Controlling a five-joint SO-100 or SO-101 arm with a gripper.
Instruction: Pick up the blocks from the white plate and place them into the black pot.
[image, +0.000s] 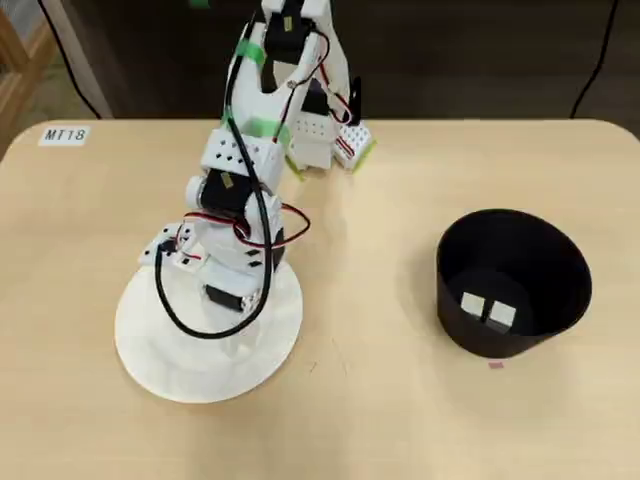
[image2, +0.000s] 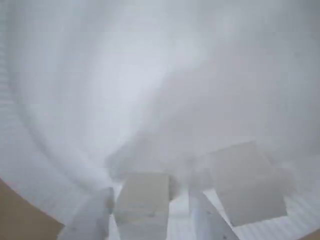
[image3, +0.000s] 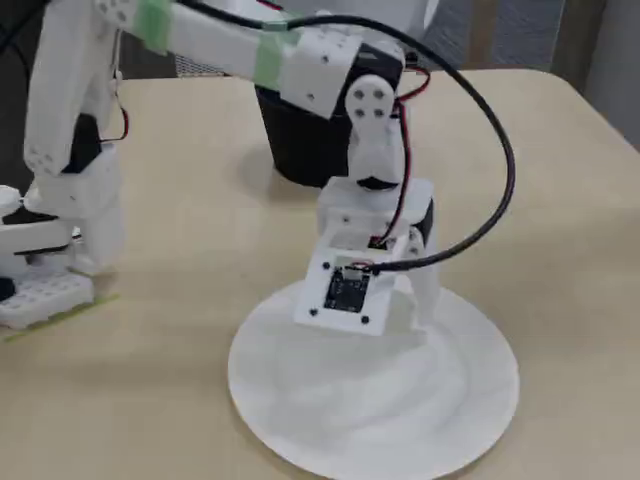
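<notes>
In the wrist view, a small white block (image2: 142, 200) lies on the white plate (image2: 125, 75) between my gripper's (image2: 150, 197) two fingers. The left finger (image2: 92, 220) is against it and a narrow gap shows at the right finger (image2: 207, 220). A second block (image2: 247, 182) rests just to the right, outside the fingers. In the overhead view my arm covers the plate's (image: 170, 360) top half and hides the gripper. The black pot (image: 560, 260) stands at the right with two blocks (image: 472, 303) (image: 500, 316) on its bottom. In the fixed view the pot (image3: 300, 150) is behind the arm.
The arm's base (image: 320, 140) is fixed at the table's far edge in the overhead view. A white label (image: 65, 134) is stuck near the far left corner. A small pink mark (image: 496, 364) lies just in front of the pot. Bare tabletop separates plate and pot.
</notes>
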